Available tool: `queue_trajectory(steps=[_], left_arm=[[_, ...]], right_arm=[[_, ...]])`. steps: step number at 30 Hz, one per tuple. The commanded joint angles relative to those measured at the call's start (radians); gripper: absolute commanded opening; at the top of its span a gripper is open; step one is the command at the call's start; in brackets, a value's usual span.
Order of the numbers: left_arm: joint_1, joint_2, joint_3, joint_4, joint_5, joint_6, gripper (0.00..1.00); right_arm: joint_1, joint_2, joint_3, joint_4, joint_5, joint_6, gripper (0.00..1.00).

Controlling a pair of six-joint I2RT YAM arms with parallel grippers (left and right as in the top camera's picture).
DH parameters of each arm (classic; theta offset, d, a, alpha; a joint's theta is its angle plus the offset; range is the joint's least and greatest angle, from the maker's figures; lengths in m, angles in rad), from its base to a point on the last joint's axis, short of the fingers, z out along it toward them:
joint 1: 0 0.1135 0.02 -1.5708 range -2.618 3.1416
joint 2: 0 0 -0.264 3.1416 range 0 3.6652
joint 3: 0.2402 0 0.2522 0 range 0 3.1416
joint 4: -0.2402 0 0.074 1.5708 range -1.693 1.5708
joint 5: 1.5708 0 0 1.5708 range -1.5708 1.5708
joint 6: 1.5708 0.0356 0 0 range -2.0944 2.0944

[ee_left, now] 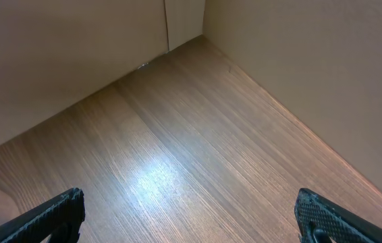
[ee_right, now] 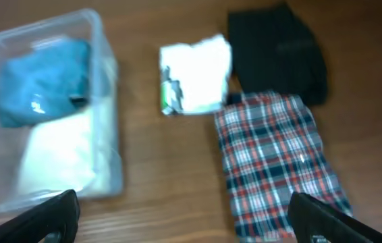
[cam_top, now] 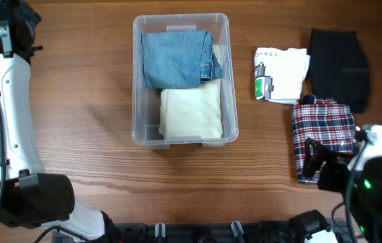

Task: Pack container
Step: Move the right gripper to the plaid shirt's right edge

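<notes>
Container (cam_top: 135,81) part-packed; left gripper (ee_left: 187,217) and right gripper (ee_right: 184,217) both gaped empty.
Jeans (cam_top: 177,57) and a cream fold (cam_top: 191,111) lay inside; right of it waited the plaid shirt (cam_top: 322,131). Best to pinch its whole folded stack at one edge, then lift clear of the rim.

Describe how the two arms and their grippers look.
The left arm has a white link between black joints, with a thin black cable along it. The right arm is mostly black, with a white part and a small green light. The left gripper and right gripper have black fingers.
</notes>
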Motion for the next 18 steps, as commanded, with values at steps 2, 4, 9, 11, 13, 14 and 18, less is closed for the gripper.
queue_trajectory(steps=[2,4,9,11,13,14,18], left_arm=[[0.005,0.005,-0.001,0.002,-0.017,0.012,1.0],[0.005,0.005,-0.001,0.002,-0.017,0.012,1.0],[0.005,0.005,-0.001,0.002,-0.017,0.012,1.0],[0.005,0.005,-0.001,0.002,-0.017,0.012,1.0],[0.005,0.005,-0.001,0.002,-0.017,0.012,1.0],[0.005,0.005,-0.001,0.002,-0.017,0.012,1.0],[0.005,0.005,-0.001,0.002,-0.017,0.012,1.0]], right_arm=[[-0.004,0.111,0.012,-0.014,0.093,0.148,1.0],[-0.004,0.142,0.012,-0.011,0.105,0.174,1.0],[-0.004,0.202,0.012,-0.003,0.108,0.186,1.0],[-0.005,0.214,0.012,0.0,0.108,0.181,1.0],[-0.013,0.216,0.012,0.005,0.111,0.179,1.0],[-0.026,0.216,0.012,0.012,0.111,0.177,1.0],[-0.119,0.217,0.013,0.069,0.074,0.088,1.0]])
